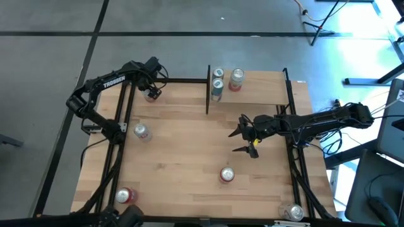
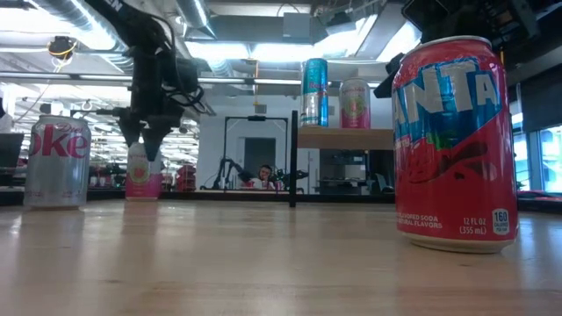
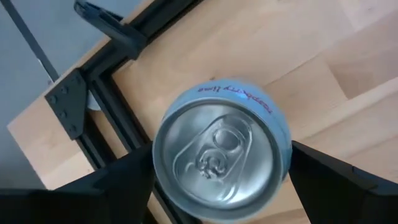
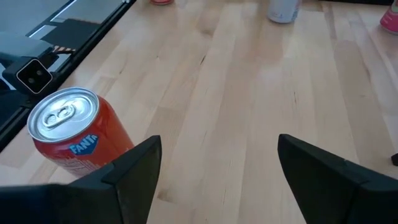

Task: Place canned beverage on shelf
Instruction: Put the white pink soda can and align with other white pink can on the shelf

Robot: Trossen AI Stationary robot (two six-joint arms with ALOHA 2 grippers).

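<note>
- Shelf stands at the far right of the table, a small wood board between black posts, and three cans are on it already.
- My left gripper hangs over a pink-and-white can at the far left edge of the table, close beside the black frame rail.
- Its fingers are spread wide, one on each side of the can's silver top, with no gap showing on either side; nothing is gripped yet.
- My right gripper waits near the middle of the table, jaws apart and empty, with a red Fanta can just off to one side of it.
- I judge the step in hand to be the reach for the far-left can, lined up but not closed.
- Next I would lower until the fingers bracket the can's body, then close squarely on it.
- After that comes a lift clear of the rail and a carry across to the shelf, to a bare spot beside the cans there.
- Other cans stand loose on the table for later.
</note>
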